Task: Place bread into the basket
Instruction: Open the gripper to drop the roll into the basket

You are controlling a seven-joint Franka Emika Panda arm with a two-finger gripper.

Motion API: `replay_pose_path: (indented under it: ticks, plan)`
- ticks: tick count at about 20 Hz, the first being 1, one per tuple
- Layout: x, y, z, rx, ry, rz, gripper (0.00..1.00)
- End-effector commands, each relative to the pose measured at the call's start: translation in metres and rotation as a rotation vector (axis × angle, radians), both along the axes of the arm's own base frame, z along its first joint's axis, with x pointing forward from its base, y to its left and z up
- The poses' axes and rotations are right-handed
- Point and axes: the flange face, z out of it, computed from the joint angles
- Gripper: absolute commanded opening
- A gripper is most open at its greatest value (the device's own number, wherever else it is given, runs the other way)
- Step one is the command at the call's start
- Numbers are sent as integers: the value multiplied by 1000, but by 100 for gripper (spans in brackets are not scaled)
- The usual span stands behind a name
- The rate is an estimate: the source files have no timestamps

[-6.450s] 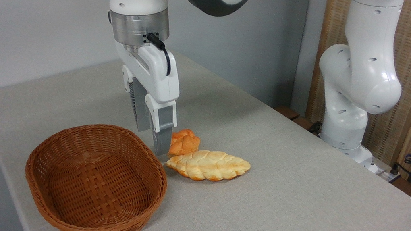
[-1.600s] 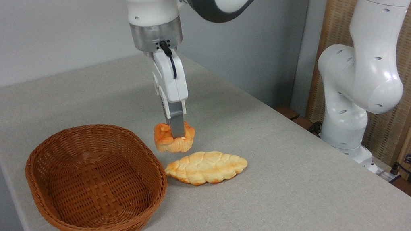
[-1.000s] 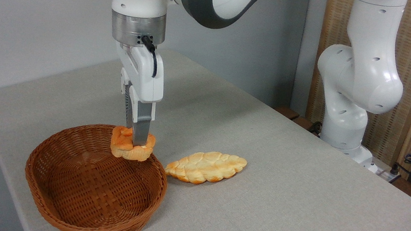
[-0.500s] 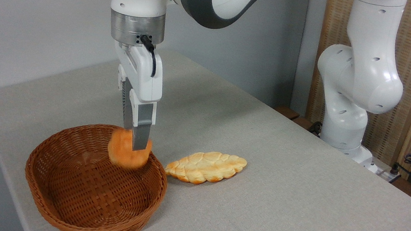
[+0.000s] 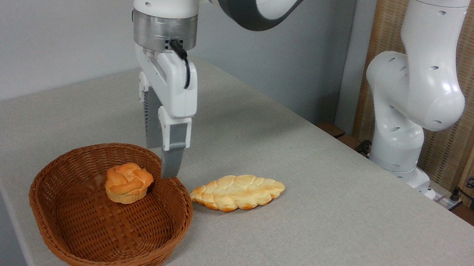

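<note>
— What changed in the last half second?

— The pincer (image 5: 162,161) let go and shifted a little — its fingers stand apart, empty, above the basket's (image 5: 61,238) far rim.

— And the bread (image 5: 128,182)?

— It dropped into the basket and rests on the woven floor near the back wall, knot up. The pale braided loaf (image 5: 237,192) lies on the counter (image 5: 319,239), just right of the basket.

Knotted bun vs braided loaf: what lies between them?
In the fixed camera view, the basket's right rim and the end effector's front finger sit between the knotted bun and the braided loaf.
</note>
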Motion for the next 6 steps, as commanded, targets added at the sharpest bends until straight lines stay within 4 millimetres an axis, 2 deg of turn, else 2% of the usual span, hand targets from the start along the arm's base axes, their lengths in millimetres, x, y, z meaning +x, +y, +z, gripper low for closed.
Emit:
replay_pose_path:
  ticks: [1, 6]
  plan:
    - [-16, 14, 19, -23, 41, 50, 100]
    - [-21, 16, 20, -26, 69, 115, 100]
